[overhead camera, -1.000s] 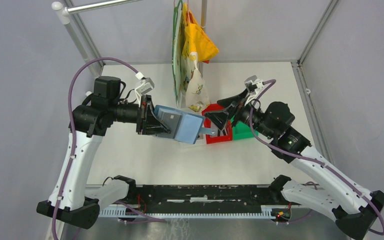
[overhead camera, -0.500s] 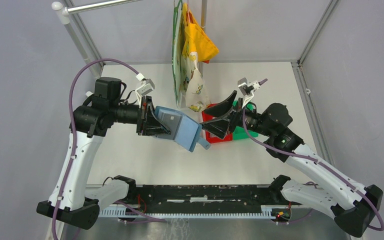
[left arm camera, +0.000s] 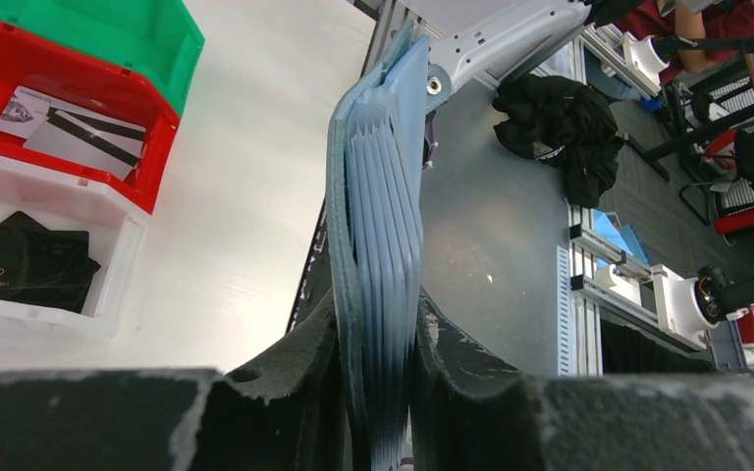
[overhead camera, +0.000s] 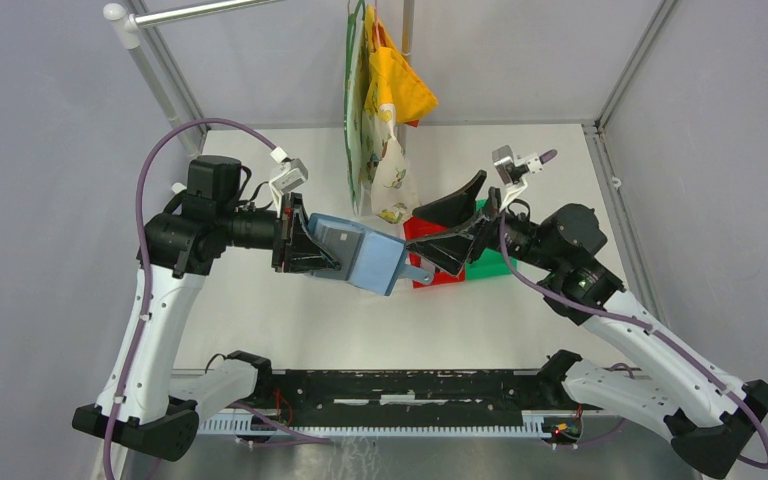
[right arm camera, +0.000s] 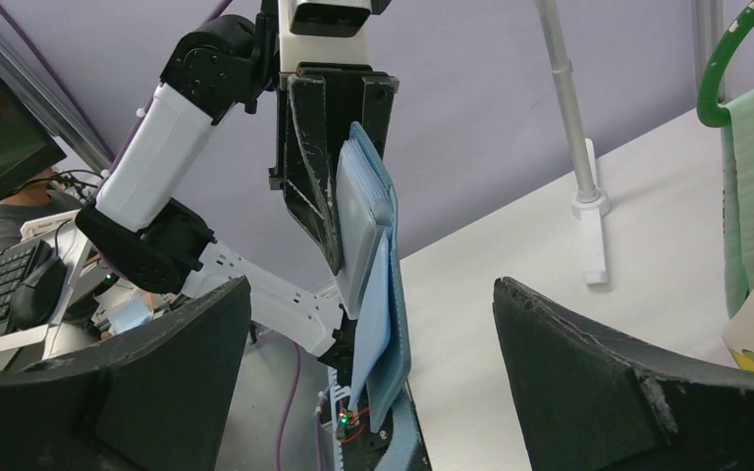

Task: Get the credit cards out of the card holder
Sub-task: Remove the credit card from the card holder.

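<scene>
My left fingers (overhead camera: 312, 252) are clenched on the holder (overhead camera: 368, 256), gripping it by one end and holding it in the air over the middle of the surface (overhead camera: 280, 320), just left of the bins. From the left wrist I see the holder (left arm camera: 383, 245) edge-on, pinched between my two black fingers. It fans out into a stack of pale blue pockets. I can't tell whether any pocket has a card in it.

My right fingers (overhead camera: 452, 250) are spread wide and hold nothing. They face the holder's free end, where the small tab (overhead camera: 418, 272) sticks out close to the lower finger. I can't tell if they touch. From the right wrist the holder (right arm camera: 368, 245) hangs upright between my two open fingers, set back from them.

Cards (left arm camera: 69, 132) lie in the bins: pale ones with dark stripes in the red bin (left arm camera: 147, 186), and a black one marked VIP (left arm camera: 25, 265) in the white bin (left arm camera: 108, 314) beside it. The green bin (left arm camera: 157, 39) sits on the red bin's other side.
</scene>
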{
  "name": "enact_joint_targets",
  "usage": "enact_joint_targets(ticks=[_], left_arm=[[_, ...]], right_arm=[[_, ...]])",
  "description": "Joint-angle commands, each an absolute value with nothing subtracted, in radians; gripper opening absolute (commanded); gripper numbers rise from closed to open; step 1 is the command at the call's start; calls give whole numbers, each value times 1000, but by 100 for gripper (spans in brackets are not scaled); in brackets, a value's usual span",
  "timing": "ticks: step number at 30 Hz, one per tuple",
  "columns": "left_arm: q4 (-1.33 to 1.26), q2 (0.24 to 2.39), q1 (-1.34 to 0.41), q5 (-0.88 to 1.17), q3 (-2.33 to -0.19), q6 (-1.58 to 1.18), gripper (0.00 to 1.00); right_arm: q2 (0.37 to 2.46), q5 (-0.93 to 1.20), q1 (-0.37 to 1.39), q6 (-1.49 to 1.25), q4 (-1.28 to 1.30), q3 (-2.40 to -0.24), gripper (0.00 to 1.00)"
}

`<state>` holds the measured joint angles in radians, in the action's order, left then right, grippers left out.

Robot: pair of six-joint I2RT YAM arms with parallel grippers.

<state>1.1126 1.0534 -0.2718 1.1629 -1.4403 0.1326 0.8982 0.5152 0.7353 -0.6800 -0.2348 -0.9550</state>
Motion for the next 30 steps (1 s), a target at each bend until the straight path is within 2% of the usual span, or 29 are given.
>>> enact_joint_targets(ticks=[1, 9, 12, 15, 17, 21, 23, 25, 27, 28, 30], left_arm=[[1083, 1041, -277, 1219, -1462, 171, 2], [1078, 1048, -275, 1221, -1467, 164, 2], [1073, 1050, -276, 1216, -1475, 158, 2], [1064, 1051, -276, 1216, -1477, 148, 2], [1061, 1053, -275, 1216, -1475, 146, 2], [1058, 1059, -276, 1217, -1472, 139, 3], [1058, 1061, -276, 1216, -1471, 137, 3], [1057, 1060, -276, 1218, -1468, 134, 4], [1033, 1057, -276, 1219, -1459, 117, 4], [1023, 1055, -277, 1221, -1454, 108, 4], [1005, 1052, -276, 1223, -1448, 92, 4]], right_arm=[[916, 522, 741, -693, -272, -939, 98], [1025, 511, 867, -628, -242, -982, 98], [1049, 511, 898, -630, -271, -968, 92], [1057, 505, 910, -661, -320, -940, 81], [1068, 490, 919, -685, -353, -926, 69], [1091, 438, 938, -724, -390, -915, 37], [1095, 411, 945, -738, -406, -907, 27], [1092, 385, 947, -759, -418, -894, 28], [1093, 385, 948, -777, -450, -874, 41], [1094, 384, 949, -783, -459, -869, 43], [1096, 382, 951, -781, -460, -865, 40]])
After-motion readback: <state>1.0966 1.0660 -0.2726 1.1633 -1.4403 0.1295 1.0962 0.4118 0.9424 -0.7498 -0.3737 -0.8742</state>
